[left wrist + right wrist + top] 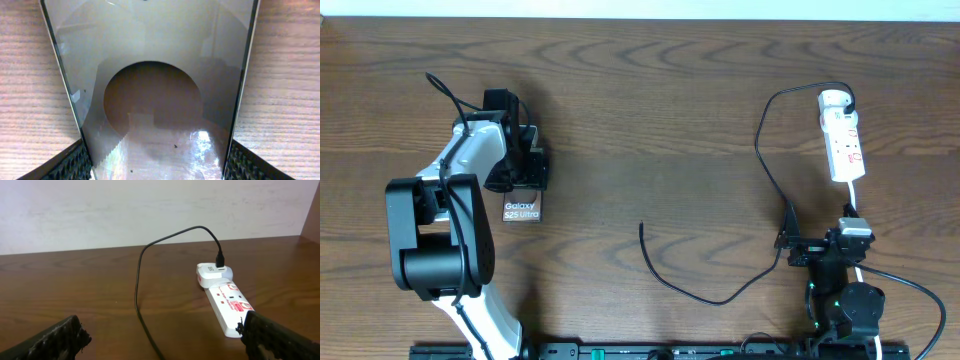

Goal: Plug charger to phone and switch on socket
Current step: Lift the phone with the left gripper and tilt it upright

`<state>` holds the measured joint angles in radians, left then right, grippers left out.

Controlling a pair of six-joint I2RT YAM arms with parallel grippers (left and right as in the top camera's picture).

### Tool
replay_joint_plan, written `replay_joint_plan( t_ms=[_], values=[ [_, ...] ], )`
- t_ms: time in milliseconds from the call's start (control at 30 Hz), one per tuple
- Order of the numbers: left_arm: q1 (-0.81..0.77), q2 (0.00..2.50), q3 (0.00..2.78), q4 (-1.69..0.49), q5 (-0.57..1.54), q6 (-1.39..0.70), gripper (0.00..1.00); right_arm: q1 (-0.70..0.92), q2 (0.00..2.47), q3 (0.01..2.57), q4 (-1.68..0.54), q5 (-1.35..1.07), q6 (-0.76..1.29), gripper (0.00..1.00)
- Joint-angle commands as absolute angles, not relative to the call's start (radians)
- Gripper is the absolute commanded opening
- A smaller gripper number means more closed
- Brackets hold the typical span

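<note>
Black, limp and light by the look: judging charger (720, 301) best pinched just behind its stiff tip, lying well right of phone (521, 211). Holding right hand (798, 247) wide apart and empty, farther right of phone. Clamping left hand (160, 165) on phone's slippery, fragile glass slab, pads pressing both long edges. Leaving socket (842, 140) far right of phone, untouched.

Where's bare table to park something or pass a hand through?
Widest bare patch: the far middle, between the left arm and the charger's loop. Also the smaller patch between the phone and the free end of the charger. Crowded: the right side, where socket, charger and open right pincer sit close together.
</note>
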<state>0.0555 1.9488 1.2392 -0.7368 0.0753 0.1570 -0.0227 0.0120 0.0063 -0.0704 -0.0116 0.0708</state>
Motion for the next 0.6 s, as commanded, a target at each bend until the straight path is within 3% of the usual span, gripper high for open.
replay_joint_plan(
  t_ms=[0,333,567],
  values=[
    [0.056,1.860,1.290,-0.738,0.160,0.153,0.07,-0.007,0.007,0.006,-0.075,-0.021,0.062,0.99],
    [0.056,1.590,1.303,-0.720,0.462,0.039,0.07,-0.007,0.007,0.006,-0.075,-0.021,0.062,0.99],
    [0.057,1.454,1.303,-0.677,0.598,-0.353,0.07,-0.007,0.007,0.006,-0.075,-0.021,0.062,0.99]
  ],
)
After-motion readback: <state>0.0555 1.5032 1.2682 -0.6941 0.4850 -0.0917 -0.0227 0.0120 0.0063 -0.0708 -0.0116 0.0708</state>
